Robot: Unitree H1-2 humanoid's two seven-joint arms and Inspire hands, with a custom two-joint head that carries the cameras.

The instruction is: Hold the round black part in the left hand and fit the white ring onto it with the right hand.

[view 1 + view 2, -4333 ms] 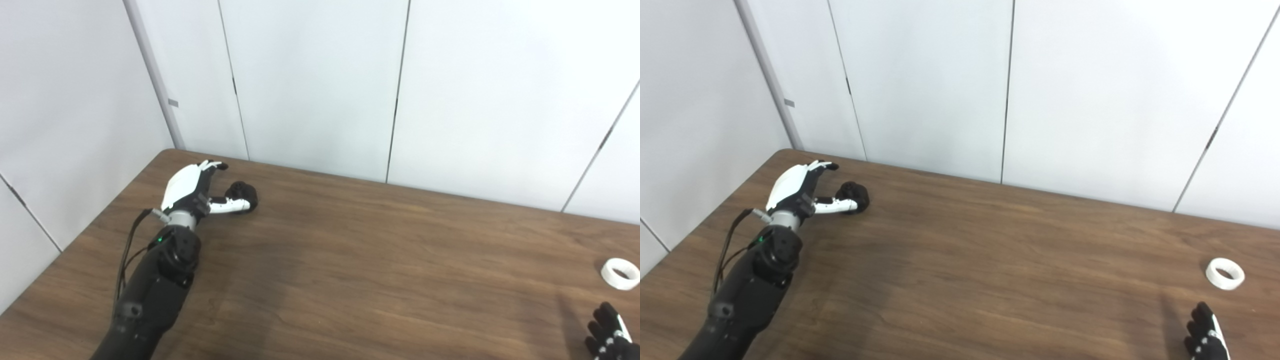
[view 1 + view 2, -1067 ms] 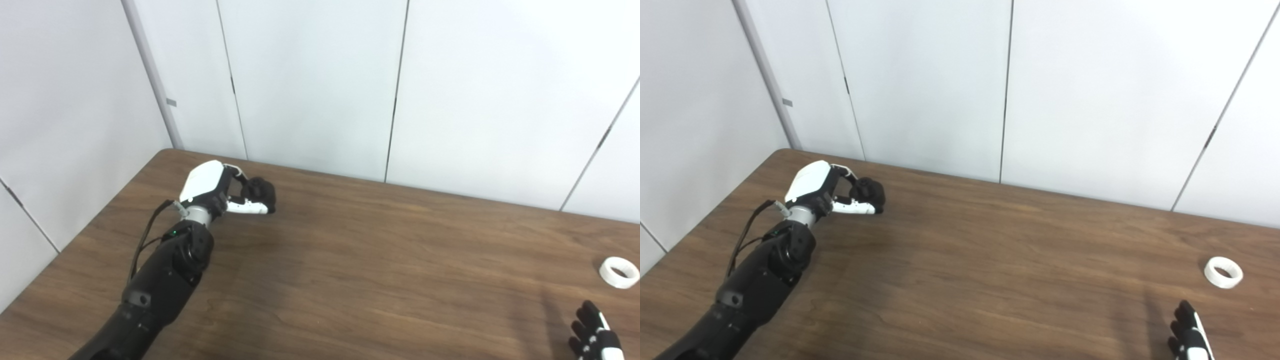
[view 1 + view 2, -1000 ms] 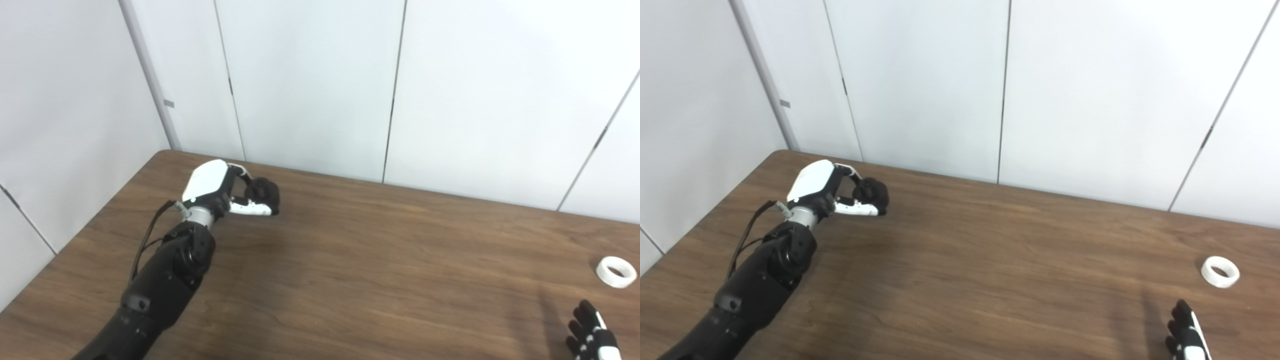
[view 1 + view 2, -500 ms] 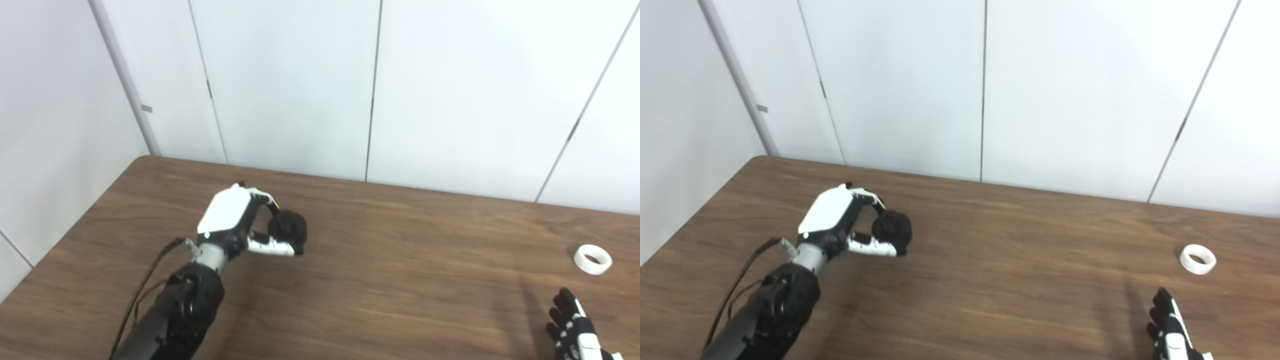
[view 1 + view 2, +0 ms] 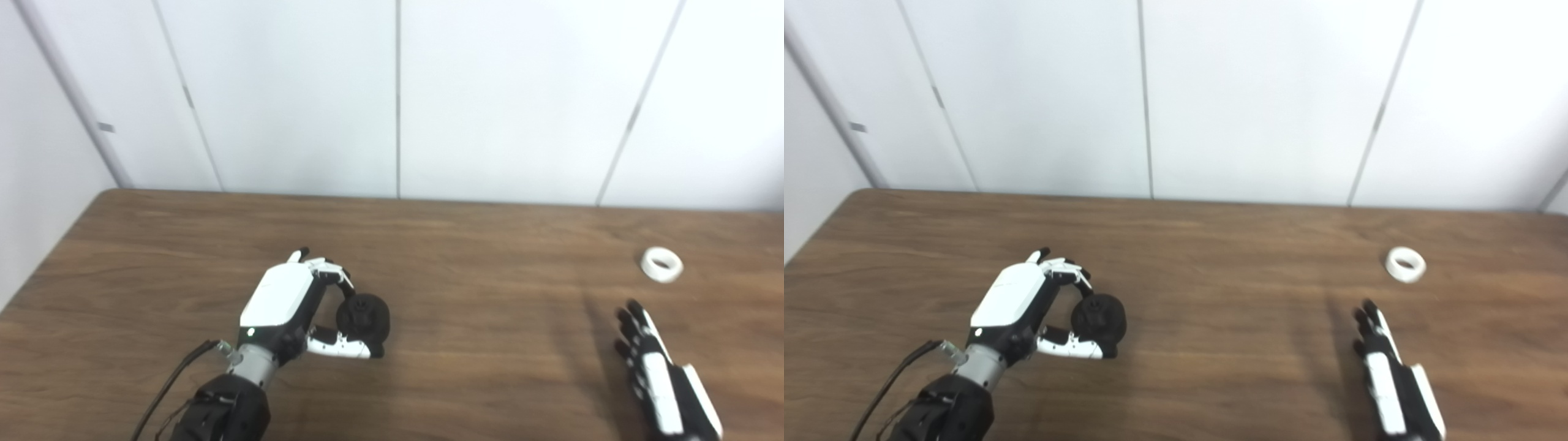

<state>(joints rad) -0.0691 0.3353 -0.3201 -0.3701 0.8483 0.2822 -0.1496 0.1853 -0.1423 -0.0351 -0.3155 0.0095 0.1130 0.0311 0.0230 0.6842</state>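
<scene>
White wall panels with thin dark seams are closing off the far side of the scene, and a brown wood-grain table (image 5: pixel 465 380) is filling the near part of both views.

Toward the near left, the left hand (image 5: pixel 288 306) is reaching in on its black forearm, its white back plate turned up. Its fingers (image 5: pixel 327 272) are curling over the far side of the round black part (image 5: pixel 362 316) while the thumb (image 5: pixel 340 348) is pressing in from the near side, so the part is being pinched between them. The part's round face is turned toward the right, with a small hub showing at its centre. Whether it is hanging just clear of the tabletop or resting on it is hard to judge from this angle.

At the near right, the right hand (image 5: pixel 1387 370) is coming in from the bottom edge, lying flat and low over the wood with its fingers (image 5: pixel 1369 321) stretched out straight, close together and pointing toward the far side. It is holding nothing.

Farther off on the right, the white ring (image 5: pixel 661 264) is lying flat on the table, its opening facing up. It is sitting beyond the right hand's fingertips, apart from them, and well apart from the black part on the left.
</scene>
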